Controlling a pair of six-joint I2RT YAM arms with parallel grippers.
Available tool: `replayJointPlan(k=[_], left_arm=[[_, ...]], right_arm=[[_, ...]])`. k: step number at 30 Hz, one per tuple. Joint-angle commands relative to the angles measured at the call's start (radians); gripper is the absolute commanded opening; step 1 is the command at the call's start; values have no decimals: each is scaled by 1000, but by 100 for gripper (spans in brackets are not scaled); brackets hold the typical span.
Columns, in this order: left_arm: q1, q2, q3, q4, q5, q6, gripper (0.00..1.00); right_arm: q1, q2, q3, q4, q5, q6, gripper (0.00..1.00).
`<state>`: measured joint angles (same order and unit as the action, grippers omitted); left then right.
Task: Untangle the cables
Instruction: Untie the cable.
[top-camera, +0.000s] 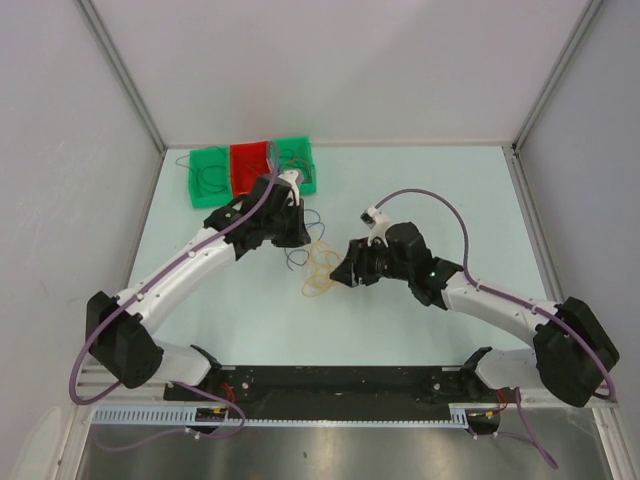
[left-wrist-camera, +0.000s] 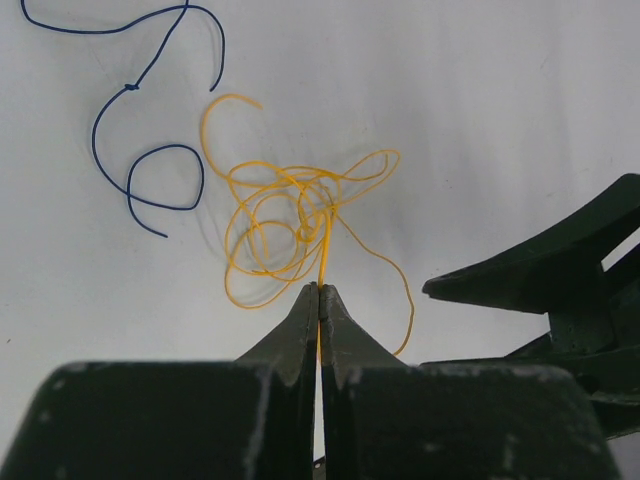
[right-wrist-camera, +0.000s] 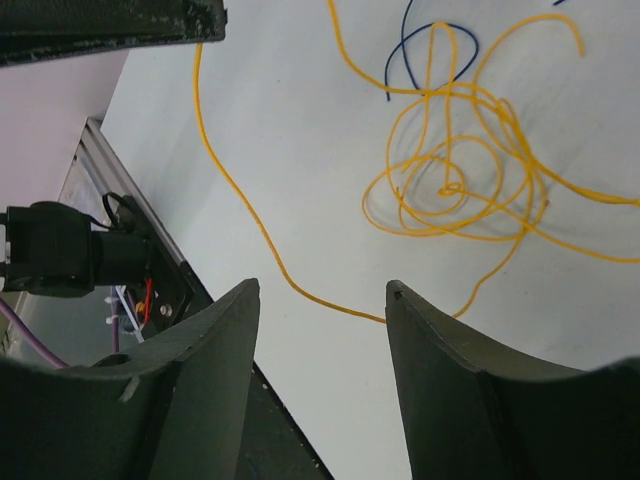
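Pinching yellow cable: left claw; right claw spread beside tangle, well apart from table edges.

A red bin stands between a left green bin and a right green bin on the table

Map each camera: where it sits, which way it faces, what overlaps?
Top: above and behind the robot, looking down at the table; left arm and right arm show.
Left wrist: faces down past the left gripper, shut on the yellow cables.
Right wrist: faces down past the open right gripper.
All three share the yellow cables.
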<state>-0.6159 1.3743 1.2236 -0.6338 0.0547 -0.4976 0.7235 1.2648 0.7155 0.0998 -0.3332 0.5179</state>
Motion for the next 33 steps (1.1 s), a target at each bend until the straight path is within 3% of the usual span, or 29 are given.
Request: replayJointPlan(k=[1,15,19,25,28,33], left_arm=[[11,-40,25,20,25,-10,0],[28,-55,24,20,47,-10,0],[31,-57,25,17,46,-10,0],[33,-58,24,14,46,-13,0],[33,-64,25,14,47,-13,0],[35,-72,30,5,43,-13,0]], right_arm=[[42,34,53,66,7,-30,58],[109,128,127,55,29,-67,53],[119,137,142,49,33,-76,40],[128,131,148,41,45,-81,8],[129,127,151,38,42,-81,0],[129,93,165,51,22,-71,0]])
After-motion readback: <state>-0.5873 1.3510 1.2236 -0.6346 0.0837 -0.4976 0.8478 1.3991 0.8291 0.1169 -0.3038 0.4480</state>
